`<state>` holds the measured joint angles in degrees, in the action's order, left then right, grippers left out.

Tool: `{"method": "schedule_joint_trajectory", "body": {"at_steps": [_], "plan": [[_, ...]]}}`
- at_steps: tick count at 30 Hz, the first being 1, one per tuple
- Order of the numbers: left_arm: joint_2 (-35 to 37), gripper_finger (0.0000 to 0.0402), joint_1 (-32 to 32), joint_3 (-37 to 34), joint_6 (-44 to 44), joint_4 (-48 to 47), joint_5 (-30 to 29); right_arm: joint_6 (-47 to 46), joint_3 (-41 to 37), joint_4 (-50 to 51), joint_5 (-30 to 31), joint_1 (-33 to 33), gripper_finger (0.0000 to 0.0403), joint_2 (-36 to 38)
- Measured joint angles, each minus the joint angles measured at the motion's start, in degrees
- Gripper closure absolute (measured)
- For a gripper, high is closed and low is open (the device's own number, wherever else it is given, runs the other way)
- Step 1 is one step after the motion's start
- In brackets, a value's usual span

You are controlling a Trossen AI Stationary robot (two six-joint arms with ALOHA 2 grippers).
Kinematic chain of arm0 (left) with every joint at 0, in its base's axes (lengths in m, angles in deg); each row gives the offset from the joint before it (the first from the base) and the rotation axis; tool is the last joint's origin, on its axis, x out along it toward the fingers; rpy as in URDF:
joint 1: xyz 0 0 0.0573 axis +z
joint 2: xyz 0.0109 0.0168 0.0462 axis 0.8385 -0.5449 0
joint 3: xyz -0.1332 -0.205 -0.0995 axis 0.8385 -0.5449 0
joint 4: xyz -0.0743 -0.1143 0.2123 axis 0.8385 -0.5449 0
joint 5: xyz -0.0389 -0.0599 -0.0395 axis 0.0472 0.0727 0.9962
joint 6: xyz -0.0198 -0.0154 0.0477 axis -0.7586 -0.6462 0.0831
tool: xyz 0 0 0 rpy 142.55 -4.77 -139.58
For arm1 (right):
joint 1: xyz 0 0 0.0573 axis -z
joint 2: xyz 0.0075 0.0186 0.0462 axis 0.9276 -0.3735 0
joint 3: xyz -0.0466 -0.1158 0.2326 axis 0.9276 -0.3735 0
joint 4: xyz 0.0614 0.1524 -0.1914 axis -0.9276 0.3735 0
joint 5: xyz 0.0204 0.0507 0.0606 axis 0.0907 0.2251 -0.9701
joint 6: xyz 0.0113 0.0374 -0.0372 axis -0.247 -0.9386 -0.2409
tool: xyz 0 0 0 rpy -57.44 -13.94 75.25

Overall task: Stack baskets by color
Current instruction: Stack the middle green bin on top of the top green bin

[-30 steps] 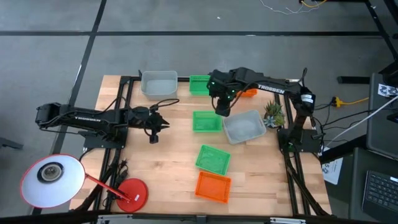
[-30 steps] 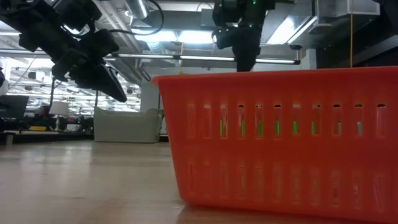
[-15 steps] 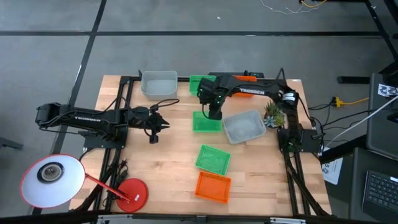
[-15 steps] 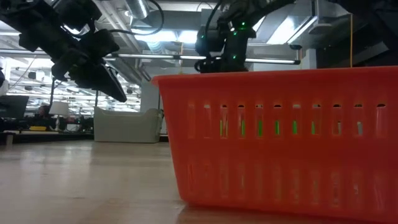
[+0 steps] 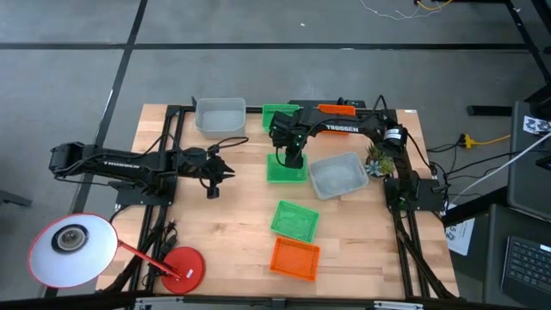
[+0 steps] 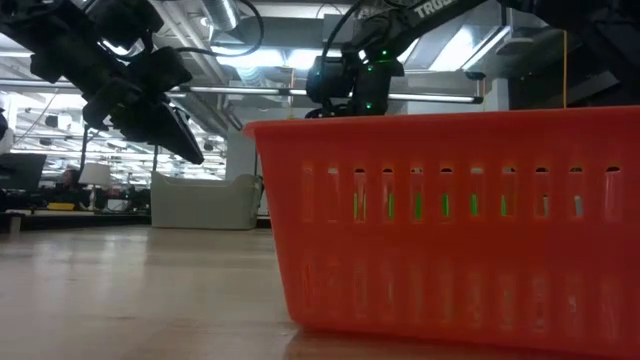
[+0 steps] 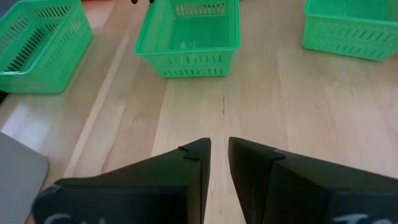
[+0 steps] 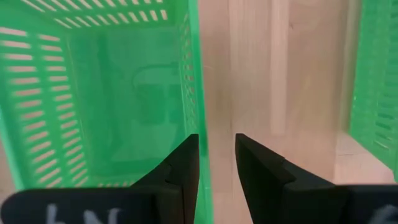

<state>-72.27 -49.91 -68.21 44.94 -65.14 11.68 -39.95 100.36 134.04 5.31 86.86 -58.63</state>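
- Currently: our right gripper, jaws parted, straddles the middle green basket's rim; nothing held.
- Next: we close, lift, stack.
- Left gripper: narrowly parted, empty, idle left.

The table is light brown wood with thin lines. Three baskets are bright green, with rows of little slots in their sides. The grey baskets are pale. The front basket is orange with slots too. The disc is red. Both arms are black.
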Motion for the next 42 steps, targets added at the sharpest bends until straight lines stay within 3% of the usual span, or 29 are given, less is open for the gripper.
{"method": "schedule_joint_trajectory", "body": {"at_steps": [17, 20, 23, 28, 32, 35, 39, 42], "plan": [[0.0, 0.0352, 0.0, 0.0, -1.2, 0.0, 0.0, -1.0, 0.0, -1.1, -0.5, -1.0, 0.0301, -4.9], [0.0, 0.0352, 0.0, 0.0, -1.5, 0.0, 0.0, -3.4, 0.0, -2.3, -0.8, -1.7, 0.0328, -5.0], [0.0, 0.0352, 0.0, 0.0, -1.5, 0.0, 0.0, -1.6, 0.0, -1.3, -1.1, -2.5, 0.0384, -3.7], [0.0, 0.0352, 0.0, 0.0, -1.0, 0.0, 0.0, 4.3, 4.2, 5.5, 0.8, -2.6, 0.0398, -0.2], [0.0, 0.0352, 0.0, 0.0, 0.3, 0.0, 0.0, 9.8, 13.4, 6.8, 7.0, 0.2, 0.0399, 0.7], [0.0, 0.0352, 0.0, 0.0, 0.1, 0.0, 0.0, 13.2, 19.5, 2.8, 7.7, 4.1, 0.04, 0.8], [0.0, 0.0352, 0.0, 0.0, 0.1, 0.0, 0.0, 14.8, 24.3, -3.6, 3.3, 10.9, 0.0401, 0.9], [0.0, 0.0352, 0.0, 0.0, 0.1, 0.0, 0.0, 13.1, 24.5, -5.6, -3.6, 16.5, 0.0401, 0.6]]}}
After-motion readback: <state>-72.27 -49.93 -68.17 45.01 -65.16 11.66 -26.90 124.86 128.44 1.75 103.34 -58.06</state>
